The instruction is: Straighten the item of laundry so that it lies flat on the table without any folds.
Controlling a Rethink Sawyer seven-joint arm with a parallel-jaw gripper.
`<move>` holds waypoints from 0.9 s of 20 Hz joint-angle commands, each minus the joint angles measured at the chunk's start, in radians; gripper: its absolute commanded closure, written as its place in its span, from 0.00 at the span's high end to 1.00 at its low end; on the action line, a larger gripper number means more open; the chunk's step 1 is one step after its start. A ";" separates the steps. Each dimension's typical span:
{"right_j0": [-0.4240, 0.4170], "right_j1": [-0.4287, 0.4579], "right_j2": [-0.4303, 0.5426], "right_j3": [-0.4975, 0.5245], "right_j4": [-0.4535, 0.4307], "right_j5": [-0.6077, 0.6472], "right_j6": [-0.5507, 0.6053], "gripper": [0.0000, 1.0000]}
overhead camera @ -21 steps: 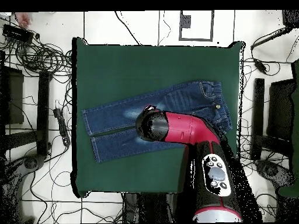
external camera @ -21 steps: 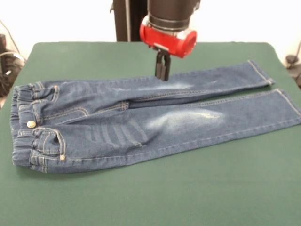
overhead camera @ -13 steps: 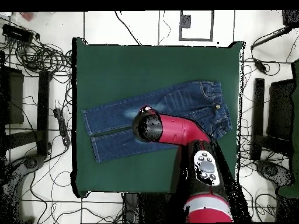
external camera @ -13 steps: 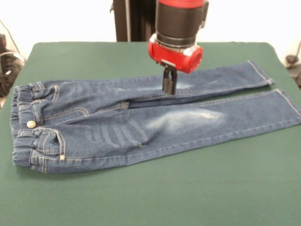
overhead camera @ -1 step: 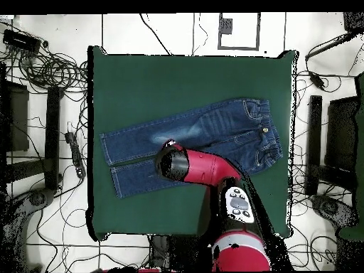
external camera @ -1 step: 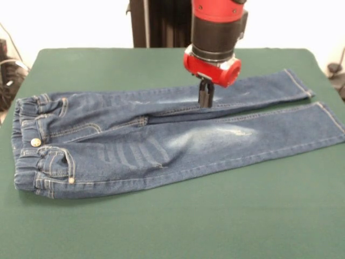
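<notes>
The black gripper (external camera @ -1 step: 205, 100) has shifted along the far leg of the small blue denim jeans (external camera @ -1 step: 135, 145), its jaws pressed together on the fabric.

jeans (external camera @ -1 step: 161, 140) spread flat, pincer (external camera @ -1 step: 205, 100) closed on far leg

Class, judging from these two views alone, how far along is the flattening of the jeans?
Mostly done: the jeans lie spread out on the table, both legs extended. In hand: the gripper is on the far leg, fingers together. Left: the far leg's thigh still overlaps the near leg at the crotch, and the waistband looks bunched.
</notes>
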 commanded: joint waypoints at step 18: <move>0.059 0.068 0.019 0.212 0.112 -0.189 0.243 0.00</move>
